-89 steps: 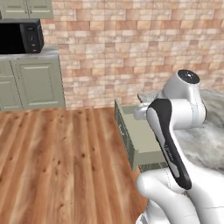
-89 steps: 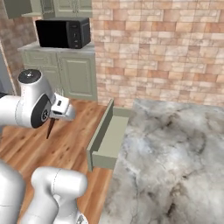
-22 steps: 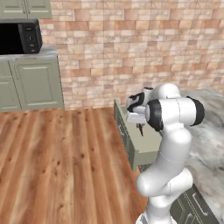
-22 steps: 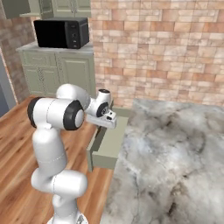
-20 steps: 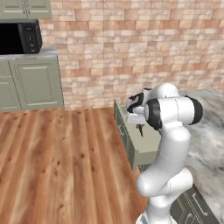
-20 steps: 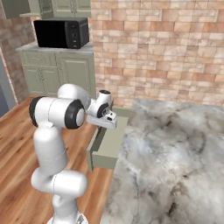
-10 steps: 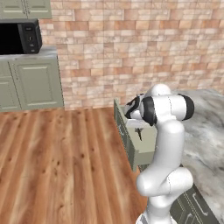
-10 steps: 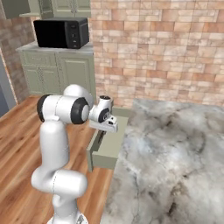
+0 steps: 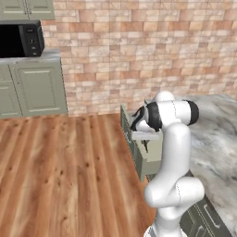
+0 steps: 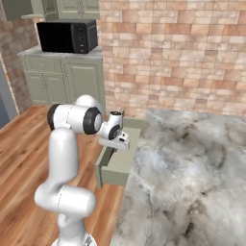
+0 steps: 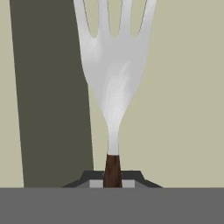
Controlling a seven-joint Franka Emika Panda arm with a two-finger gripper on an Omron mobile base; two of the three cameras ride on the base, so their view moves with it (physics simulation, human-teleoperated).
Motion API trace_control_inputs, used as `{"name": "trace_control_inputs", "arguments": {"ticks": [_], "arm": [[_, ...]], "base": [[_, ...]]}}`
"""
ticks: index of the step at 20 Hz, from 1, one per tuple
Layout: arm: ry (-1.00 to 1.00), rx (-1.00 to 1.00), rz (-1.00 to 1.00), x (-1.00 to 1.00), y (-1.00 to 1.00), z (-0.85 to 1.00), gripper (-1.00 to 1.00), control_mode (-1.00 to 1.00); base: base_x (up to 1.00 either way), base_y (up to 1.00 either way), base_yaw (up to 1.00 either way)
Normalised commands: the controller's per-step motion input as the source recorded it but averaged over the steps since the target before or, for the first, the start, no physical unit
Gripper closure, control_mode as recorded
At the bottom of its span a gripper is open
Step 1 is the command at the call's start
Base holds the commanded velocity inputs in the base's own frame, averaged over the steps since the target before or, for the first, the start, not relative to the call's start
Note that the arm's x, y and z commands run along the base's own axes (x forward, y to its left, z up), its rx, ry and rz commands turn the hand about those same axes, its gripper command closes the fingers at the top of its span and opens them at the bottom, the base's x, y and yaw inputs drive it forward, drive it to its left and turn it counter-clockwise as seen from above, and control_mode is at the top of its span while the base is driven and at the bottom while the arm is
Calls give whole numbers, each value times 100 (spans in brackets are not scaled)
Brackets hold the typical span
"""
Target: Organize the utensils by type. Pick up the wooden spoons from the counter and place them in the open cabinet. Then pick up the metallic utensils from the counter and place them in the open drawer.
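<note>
Centrally, the fork [image 11: 114, 65], silvery-headed with a dark brown handle, points toward 12 o'clock in the hand view, its tines cut by the upper edge. My gripper [image 11: 113, 178] pinches the handle at 6 o'clock, fingers pressed against it. Behind the fork lies the plain greenish floor of the drawer [image 11: 183, 87], with the dark inner face of its front panel down the left side. In the right base view my gripper [image 10: 111, 153] hangs inside the open drawer [image 10: 121, 166], the marbled counter [image 10: 192, 173] at 3 o'clock, the microwave [image 10: 67, 36] at 11 o'clock on sage base cabinets [image 10: 62, 79] against the brick wall [image 10: 178, 53]. In the left base view my forearm screens the drawer [image 9: 146, 155]; wooden floor [image 9: 60, 176] spreads toward 9 o'clock.
</note>
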Motion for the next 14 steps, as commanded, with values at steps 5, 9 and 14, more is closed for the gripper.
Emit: {"name": "trace_control_inputs", "arguments": {"ticks": [5, 9, 14], "arm": [[0, 0, 0, 12, 0, -37, 100, -100], [0, 0, 0, 7, 0, -33, 100, -100], [0, 0, 0, 1, 14, -34, 100, -100]], "base": [[0, 0, 0], [0, 0, 0], [0, 0, 0]]}}
